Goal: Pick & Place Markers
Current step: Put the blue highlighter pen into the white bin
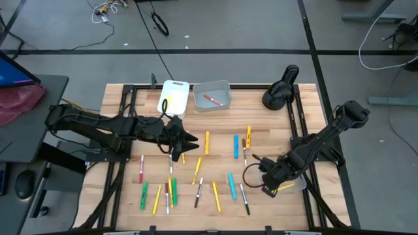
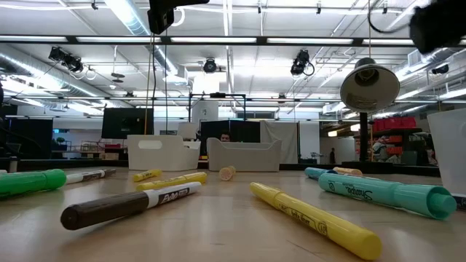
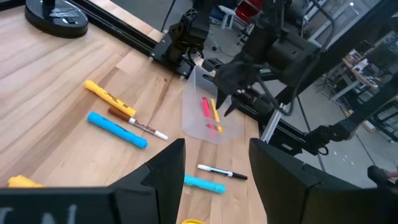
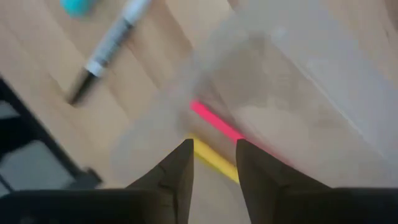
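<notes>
- Table centre and near half: scattered markers (image 1: 206, 142) obstruct low passes.
- Far edge: two bins (image 1: 212, 96) and a lamp (image 1: 281, 91) block access.
- Far-right boards (image 1: 274, 121) lie bare.

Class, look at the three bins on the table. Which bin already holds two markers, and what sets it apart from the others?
The clear bin under the right gripper, at the table's right edge: it holds a pink marker and a yellow marker. The grey bin holds one; the white bin shows none.

Both my arms are low over the table (image 1: 117, 98).
Left gripper (image 1: 189, 138) gapes mid-table; right gripper (image 1: 269, 188) slightly parted near its right edge.
</notes>
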Robot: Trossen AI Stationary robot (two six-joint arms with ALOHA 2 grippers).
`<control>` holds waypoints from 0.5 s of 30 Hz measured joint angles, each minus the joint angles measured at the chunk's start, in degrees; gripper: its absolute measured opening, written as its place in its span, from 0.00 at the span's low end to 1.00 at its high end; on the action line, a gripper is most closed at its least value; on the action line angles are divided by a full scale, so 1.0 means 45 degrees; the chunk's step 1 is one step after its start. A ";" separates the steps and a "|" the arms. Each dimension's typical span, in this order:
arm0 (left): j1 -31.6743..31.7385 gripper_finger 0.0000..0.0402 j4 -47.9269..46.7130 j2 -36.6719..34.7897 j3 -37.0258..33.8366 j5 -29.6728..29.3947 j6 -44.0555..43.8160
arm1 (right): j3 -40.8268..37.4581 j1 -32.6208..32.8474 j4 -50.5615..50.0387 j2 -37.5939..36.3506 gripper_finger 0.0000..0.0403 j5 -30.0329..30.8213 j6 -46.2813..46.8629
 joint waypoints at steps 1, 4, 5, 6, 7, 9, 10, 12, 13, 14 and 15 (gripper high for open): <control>0.0000 0.46 -0.0006 -0.0004 0.0000 0.0000 0.0000 | 0.0188 -0.0126 0.0096 -0.0005 0.30 0.0068 -0.0008; 0.0000 0.46 -0.0011 -0.0004 0.0000 -0.0005 -0.0005 | 0.0602 -0.0468 0.0607 -0.0003 0.28 0.0584 -0.0024; 0.0000 0.46 -0.0012 -0.0002 0.0000 -0.0005 -0.0028 | 0.0678 -0.0574 0.1017 -0.0005 0.27 0.0813 -0.0025; 0.0000 0.46 -0.0021 0.0001 0.0000 -0.0005 -0.0083 | 0.0703 -0.0673 0.1600 -0.0005 0.27 0.1047 -0.0014; 0.0000 0.46 -0.0025 0.0001 0.0000 -0.0005 -0.0218 | 0.0704 -0.0784 0.2244 -0.0005 0.26 0.1251 -0.0019; 0.0000 0.46 -0.0035 -0.0004 0.0000 -0.0001 -0.0529 | 0.0704 -0.0995 0.3696 -0.0003 0.26 0.1766 -0.0234; 0.0000 0.46 -0.0038 -0.0004 0.0000 -0.0002 -0.0724 | 0.0704 -0.1134 0.4447 -0.0002 0.26 0.2120 -0.0645; 0.0000 0.45 -0.0102 -0.0006 0.0000 -0.0001 -0.1102 | 0.0704 -0.1433 0.5777 -0.0004 0.25 0.3044 -0.1880; 0.0000 0.45 -0.0215 -0.0046 0.0000 0.0000 -0.1347 | 0.0704 -0.1583 0.6424 -0.0005 0.25 0.3606 -0.2557; -0.0005 0.45 -0.0399 -0.0099 0.0002 0.0001 -0.1563 | 0.0704 -0.1736 0.7001 -0.0005 0.26 0.4156 -0.3197; -0.0001 0.44 -0.0624 -0.0144 0.0008 -0.0002 -0.1858 | 0.0713 -0.1910 0.7449 -0.0005 0.26 0.4679 -0.3736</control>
